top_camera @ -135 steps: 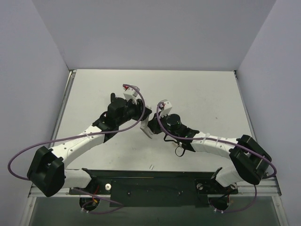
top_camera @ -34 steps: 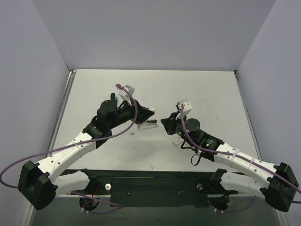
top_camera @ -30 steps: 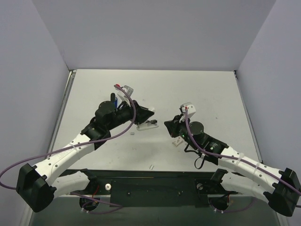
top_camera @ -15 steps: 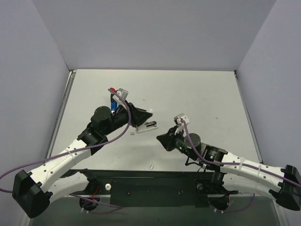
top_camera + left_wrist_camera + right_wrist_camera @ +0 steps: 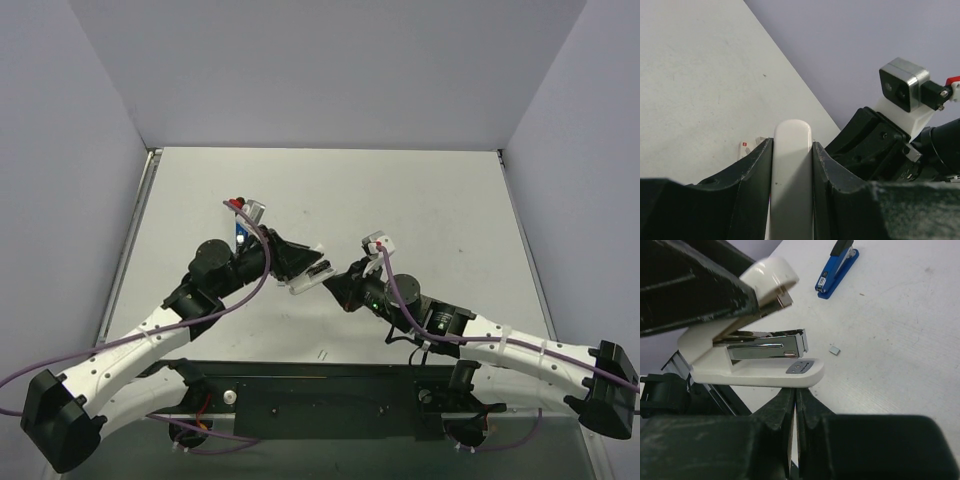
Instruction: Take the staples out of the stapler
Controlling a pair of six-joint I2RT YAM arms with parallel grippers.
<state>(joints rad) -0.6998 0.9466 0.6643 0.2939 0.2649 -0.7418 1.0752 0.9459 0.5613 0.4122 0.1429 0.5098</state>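
Note:
A white stapler (image 5: 755,374) hangs open above the table, its lid (image 5: 791,170) clamped between my left gripper's (image 5: 792,150) fingers. Its metal magazine (image 5: 767,347) shows between lid and base. My right gripper (image 5: 795,392) is shut with nothing in it, its tips touching the underside of the white base's front end. From above, the left gripper (image 5: 298,262) and right gripper (image 5: 335,284) meet at the white stapler (image 5: 312,275). A small blue stapler (image 5: 837,267) with a black end lies on the table, beside the left wrist (image 5: 241,232).
A small grey block of staples (image 5: 834,350) lies on the table below the white stapler. A tiny white piece with a red mark (image 5: 745,146) lies well to the right of it. Another white scrap (image 5: 322,353) sits by the near edge. Purple walls enclose the table.
My right gripper has risen until its shut tips sit under the white stapler's base. The left arm has shifted the held stapler slightly toward the near side.

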